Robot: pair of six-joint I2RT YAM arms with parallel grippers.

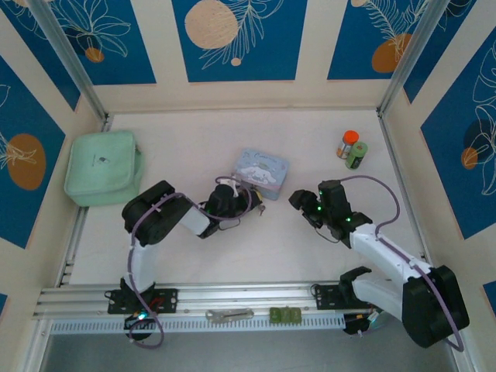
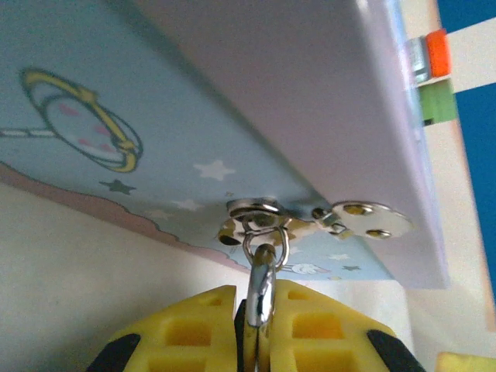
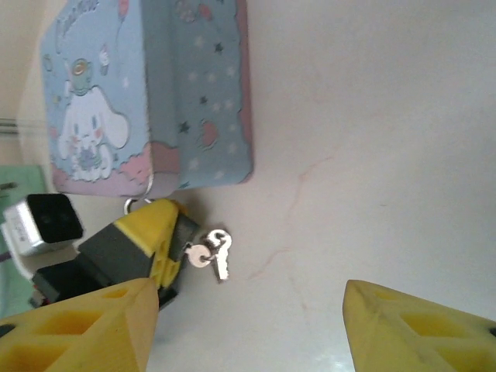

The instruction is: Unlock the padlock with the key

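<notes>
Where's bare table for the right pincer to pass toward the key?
Bare: table between the tin and the right pincer, and the far strip between pouch and bottles. Crowded: the tin's front, where the left pincer clamps the padlock, key beside it.

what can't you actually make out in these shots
- left wrist: the padlock body is buried in the shut left gripper.
- right wrist: the keyhole is hidden behind that gripper, so it is unclear whether the key is inserted.
- top external: padlock and key are too small to read.
</notes>
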